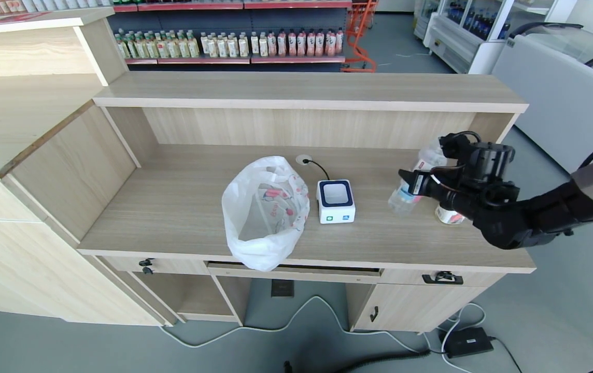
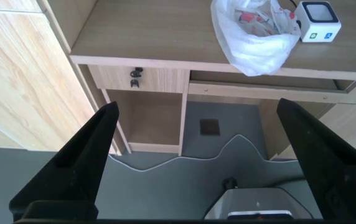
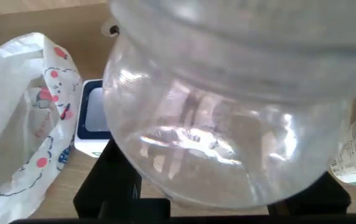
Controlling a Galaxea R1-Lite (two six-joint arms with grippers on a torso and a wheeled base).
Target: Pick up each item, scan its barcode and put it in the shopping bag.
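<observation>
Bright, even daylight, soft shadows, white glints on the clear bottle (image 3: 228, 124)

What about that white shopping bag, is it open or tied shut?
Open. The shopping bag stands on the counter with its mouth gaping upward, showing its inside.

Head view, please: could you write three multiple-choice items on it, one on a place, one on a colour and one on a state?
1. Where is the scanner?
A. on the floor
B. on the counter, between the shopping bag and the bottle
C. on the top ledge

2. What colour is the shopping bag?
A. white with red print
B. black
C. plain green

3. What state is the right tool in?
A. open and empty
B. shut on the scanner
C. shut on the bottle

1 B: it stands between them on the counter.
2 A: the white plastic carries red markings.
3 C: its fingers clasp the clear bottle.
</observation>
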